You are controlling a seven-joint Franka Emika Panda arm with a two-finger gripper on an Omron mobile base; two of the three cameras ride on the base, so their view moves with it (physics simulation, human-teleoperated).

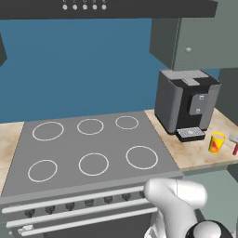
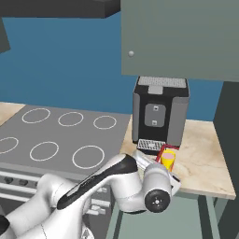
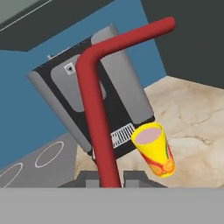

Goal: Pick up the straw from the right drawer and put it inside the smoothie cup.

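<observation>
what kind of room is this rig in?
A rendered kitchen, by the look of it: a six-ring stovetop with knobs on the oven front below, a coffee machine on a marble-look counter, and wall cabinets overhead.

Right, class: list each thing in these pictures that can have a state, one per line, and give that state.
straw: bent at the top, held between the fingertips, above the counter, not yet in the cup.
gripper: shut on the straw.
cup: upright on the counter, pink drink inside, no straw in it.
coffee machine: standing on the counter behind the cup.
upper cabinet: door closed.
</observation>
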